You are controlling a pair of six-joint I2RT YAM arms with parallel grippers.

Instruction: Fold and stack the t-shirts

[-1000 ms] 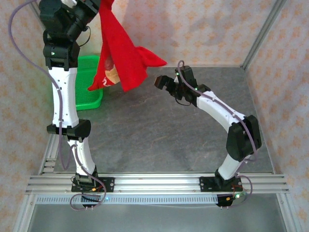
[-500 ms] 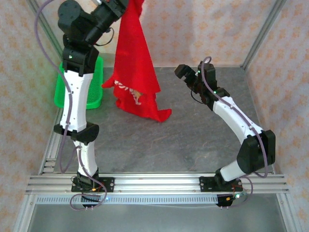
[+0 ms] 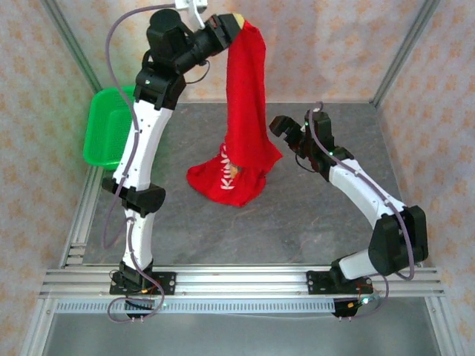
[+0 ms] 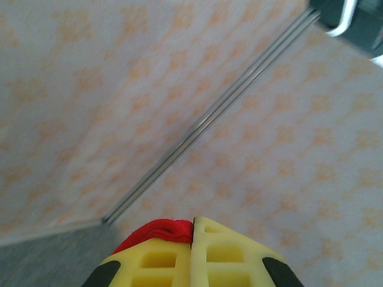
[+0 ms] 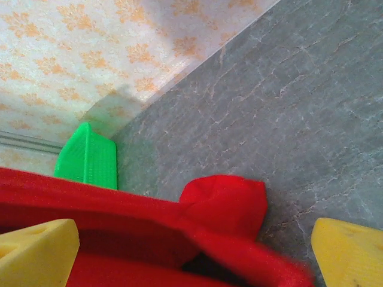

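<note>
Red t-shirt (image 3: 243,126) hangs from the raised left arm, bottom end heaped on the table; right tool is open beside it.
Far left: green mesh basket (image 3: 107,127) at the table (image 3: 334,222) edge, well apart from the shirt. Left gripper (image 3: 226,26) is up high by the back wall, clamped tight on the top of the shirt. In the left wrist view its yellow fingers (image 4: 233,257) are pressed together, with a fold of red bulging out beside the seam. The cloth drops straight down from there. The lower part is crumpled mid-table, with white lettering and a bit of print showing. Right gripper (image 3: 286,132) sits low, just right of the hanging cloth, jaws wide apart. In the right wrist view red fabric lies between its yellow fingers (image 5: 350,251), which are not closed on it.
</note>
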